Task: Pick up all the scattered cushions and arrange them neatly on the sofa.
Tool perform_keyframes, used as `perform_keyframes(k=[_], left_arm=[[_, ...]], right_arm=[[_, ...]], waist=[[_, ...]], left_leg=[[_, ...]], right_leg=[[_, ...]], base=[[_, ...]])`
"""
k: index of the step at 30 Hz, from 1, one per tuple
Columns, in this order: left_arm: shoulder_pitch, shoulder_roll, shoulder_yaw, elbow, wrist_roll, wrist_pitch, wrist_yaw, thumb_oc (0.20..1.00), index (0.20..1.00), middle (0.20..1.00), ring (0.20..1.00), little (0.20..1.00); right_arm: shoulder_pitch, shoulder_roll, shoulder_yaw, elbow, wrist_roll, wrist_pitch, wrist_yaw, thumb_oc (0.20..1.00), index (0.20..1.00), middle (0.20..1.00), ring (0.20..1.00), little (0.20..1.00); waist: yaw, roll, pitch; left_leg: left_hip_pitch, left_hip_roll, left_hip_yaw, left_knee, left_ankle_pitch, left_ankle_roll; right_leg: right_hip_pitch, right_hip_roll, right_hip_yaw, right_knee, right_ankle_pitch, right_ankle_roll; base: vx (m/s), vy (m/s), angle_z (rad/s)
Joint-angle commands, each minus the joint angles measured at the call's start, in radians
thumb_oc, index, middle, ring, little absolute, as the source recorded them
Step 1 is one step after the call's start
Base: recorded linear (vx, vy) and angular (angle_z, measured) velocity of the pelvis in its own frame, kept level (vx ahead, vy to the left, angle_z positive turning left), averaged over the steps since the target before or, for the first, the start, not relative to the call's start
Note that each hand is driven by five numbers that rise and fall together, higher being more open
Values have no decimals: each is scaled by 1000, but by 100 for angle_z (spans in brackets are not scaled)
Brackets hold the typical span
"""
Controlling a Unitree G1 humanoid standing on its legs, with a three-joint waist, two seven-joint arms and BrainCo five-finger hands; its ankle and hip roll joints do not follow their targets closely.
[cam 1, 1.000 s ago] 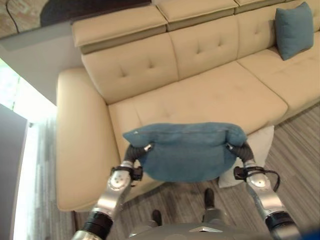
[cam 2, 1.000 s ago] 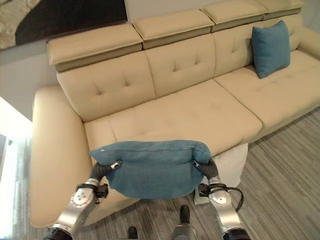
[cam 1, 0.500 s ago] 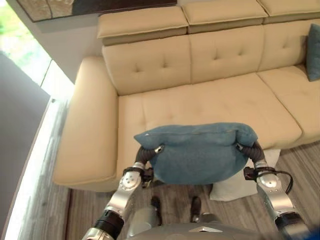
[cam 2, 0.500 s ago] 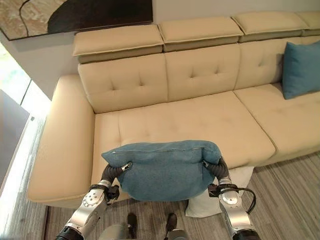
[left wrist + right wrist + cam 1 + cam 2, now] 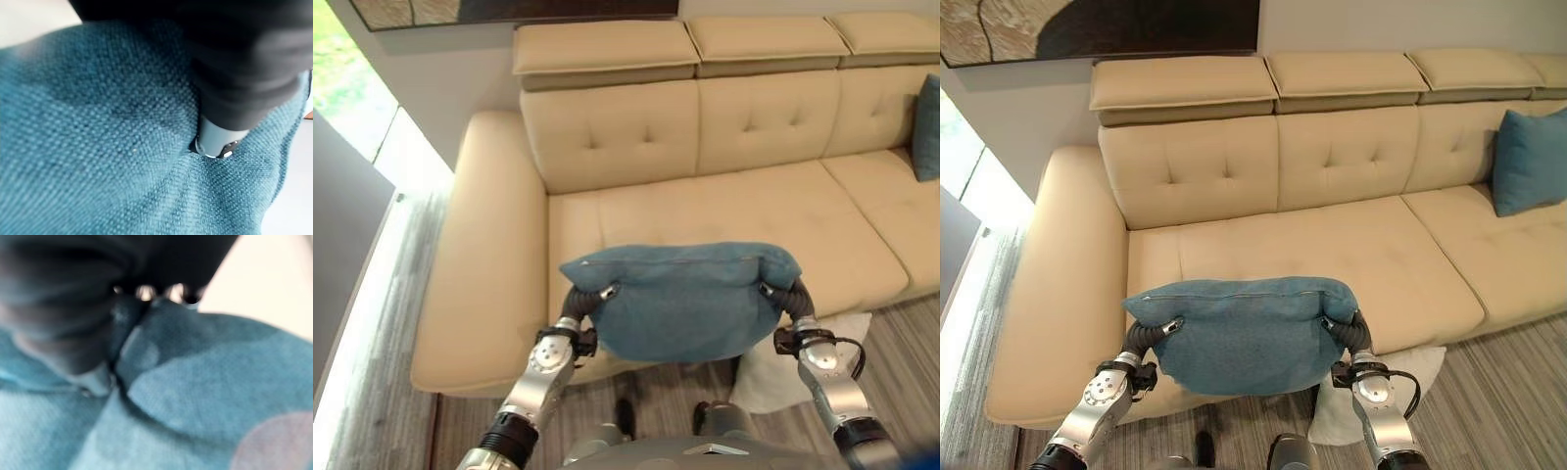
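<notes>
A blue cushion point(image 5: 683, 299) hangs in the air in front of the beige sofa's point(image 5: 724, 206) seat edge, held between both hands. My left hand point(image 5: 592, 299) grips its left end and my right hand point(image 5: 783, 294) its right end; each thumb lies on the near face and the fingers go behind. In the left wrist view the thumb point(image 5: 215, 142) digs into the blue weave. In the right wrist view a fold of cloth is pinched at the thumb point(image 5: 95, 379). A second blue cushion point(image 5: 1528, 162) leans on the sofa's backrest at far right. A white cushion point(image 5: 1381, 401) lies on the floor under my right arm.
The sofa has a wide armrest point(image 5: 480, 245) at the left and bare seats in the middle. A dark and tan picture point(image 5: 1087, 24) hangs on the wall above it. Striped grey floor point(image 5: 1508, 392) runs along the sofa's front, with a bright window strip point(image 5: 372, 157) at left.
The camera has swung, so the sofa sits more level and centred. The blue cushion stays held between both hands in the same grip.
</notes>
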Motion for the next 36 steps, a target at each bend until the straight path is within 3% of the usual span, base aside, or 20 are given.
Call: perform_keyframes(k=[1, 6, 8, 13, 15, 17, 21, 24, 30, 36], left_arm=[[-37, 0, 56, -96, -16, -88, 11, 200, 200, 200, 200, 200], [-38, -3, 57, -96, -7, -96, 6, 200, 200, 200, 200, 200], [-34, -15, 53, -95, -22, -101, -1, 200, 200, 200, 200, 200], [-48, -45, 30, -84, -70, -93, 5, 200, 200, 200, 200, 200], [-55, -50, 24, -81, -74, -90, 4, 200, 200, 200, 200, 200], [-60, -43, 14, -73, -49, -76, 12, 200, 200, 200, 200, 200], [-36, -42, 22, -90, -40, -79, 5, 200, 200, 200, 200, 200], [-28, -20, 39, -112, -22, -80, 0, 200, 200, 200, 200, 200], [-138, 20, 43, -137, 7, -101, 49, 200, 200, 200, 200, 200], [-382, 43, -7, -100, 10, -129, 134, 200, 200, 200, 200, 200]], right_arm=[[-78, -38, -69, -31, 35, -67, -31, 200, 200, 200, 200, 200], [-77, -45, -69, -28, 35, -73, -28, 200, 200, 200, 200, 200], [-63, -54, -71, -35, 38, -77, -24, 200, 200, 200, 200, 200], [-42, -80, -82, -46, 56, -77, -31, 200, 200, 200, 200, 200], [-43, -84, -82, -40, 63, -76, -33, 200, 200, 200, 200, 200], [-41, -85, -83, -32, 54, -75, -53, 200, 200, 200, 200, 200], [-39, -76, -86, -44, 50, -63, -39, 200, 200, 200, 200, 200], [-55, -61, -85, -57, 36, -63, -40, 200, 200, 200, 200, 200], [-178, -83, -42, -81, 31, -65, -57, 200, 200, 200, 200, 200], [-404, -111, 46, -67, 48, -66, -100, 200, 200, 200, 200, 200]], waist=[[-8, -10, -27], [-7, -22, -42], [-8, -28, -53], [-11, -52, -35], [-8, -57, -31], [4, -51, -31], [5, -45, -46], [16, -40, -55], [32, -34, -53], [31, -23, 0]], left_leg=[[-8, 20, -51, 112, -105, -67], [2, 22, -66, 115, -110, -83], [-4, 35, -78, 147, -120, -110], [-142, 69, -91, 389, -101, -159], [-170, 89, -82, 383, -106, -155], [-170, 124, -92, 235, -55, -156], [-146, 108, -100, 172, -32, -156], [-112, 85, -69, 149, -52, -138], [-116, 71, -34, 140, -70, -123], [-250, 78, -40, 243, -95, -120]], right_leg=[[55, 31, -3, -162, 134, 34], [103, 44, 5, -215, 138, 35], [145, 60, 5, -241, 118, 11], [203, 67, -49, -276, 88, -34], [219, 63, -67, -282, 76, -34], [224, 71, -85, -279, 64, -26], [231, 60, -80, -266, 52, -17], [231, 37, -60, -261, 59, -2], [195, 16, -41, -265, 70, 12], [69, 0, -37, -194, 71, 4]], base=[[89, -98, 3], [82, -135, 28], [108, -210, -1], [-3, -149, 49], [24, -6, 50], [106, 62, 33], [129, 102, -13], [139, 136, -46], [43, 56, -21], [-103, 11, 3]])
